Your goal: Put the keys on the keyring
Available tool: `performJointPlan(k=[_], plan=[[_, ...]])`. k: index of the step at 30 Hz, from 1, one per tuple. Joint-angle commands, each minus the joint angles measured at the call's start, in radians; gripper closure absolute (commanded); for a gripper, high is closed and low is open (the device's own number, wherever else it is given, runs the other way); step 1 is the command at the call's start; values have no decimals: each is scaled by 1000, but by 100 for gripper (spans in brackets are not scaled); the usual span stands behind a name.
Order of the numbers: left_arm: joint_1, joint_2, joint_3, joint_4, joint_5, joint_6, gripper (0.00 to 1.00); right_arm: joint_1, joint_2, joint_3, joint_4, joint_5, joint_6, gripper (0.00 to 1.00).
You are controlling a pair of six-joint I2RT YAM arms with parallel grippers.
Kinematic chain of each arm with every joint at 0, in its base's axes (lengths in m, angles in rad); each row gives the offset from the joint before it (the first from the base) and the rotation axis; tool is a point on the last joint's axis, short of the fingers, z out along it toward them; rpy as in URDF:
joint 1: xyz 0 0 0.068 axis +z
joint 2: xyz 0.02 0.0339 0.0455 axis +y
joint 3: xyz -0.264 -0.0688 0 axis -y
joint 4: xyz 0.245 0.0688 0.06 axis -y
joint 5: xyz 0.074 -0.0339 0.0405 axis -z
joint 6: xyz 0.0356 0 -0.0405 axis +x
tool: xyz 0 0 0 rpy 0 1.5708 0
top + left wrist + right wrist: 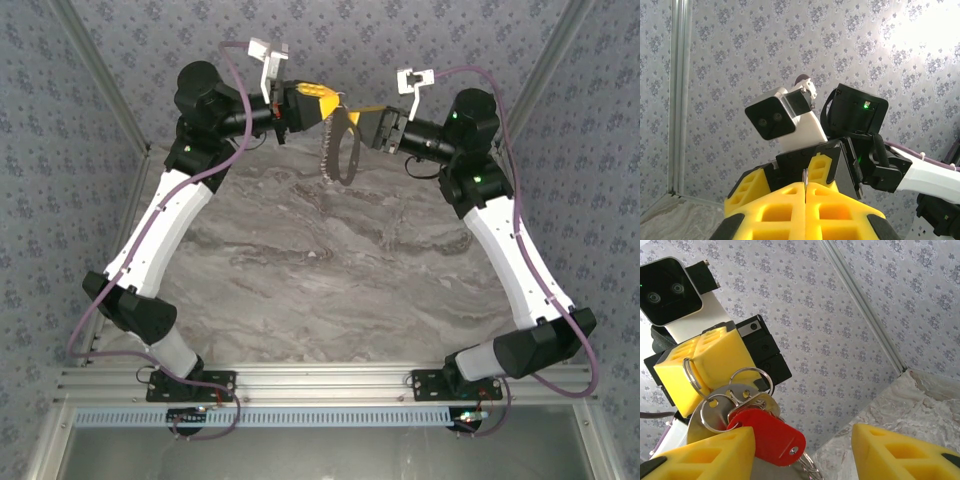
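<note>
Keyring pinched in left fingers; right fingers spread wide beside keys.

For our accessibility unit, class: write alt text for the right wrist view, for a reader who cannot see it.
The left gripper, its yellow fingers shut, clamps a thin metal keyring, with the red keys bunched just below it. The right gripper is open in the foreground, its yellow fingers wide apart, against patterned wallpaper.
</note>
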Motion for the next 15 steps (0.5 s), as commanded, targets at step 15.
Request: performJointPlan(k=[15], plan=[[-3, -11, 11, 40, 10, -9, 100, 25, -7, 37, 7, -47, -9, 26]])
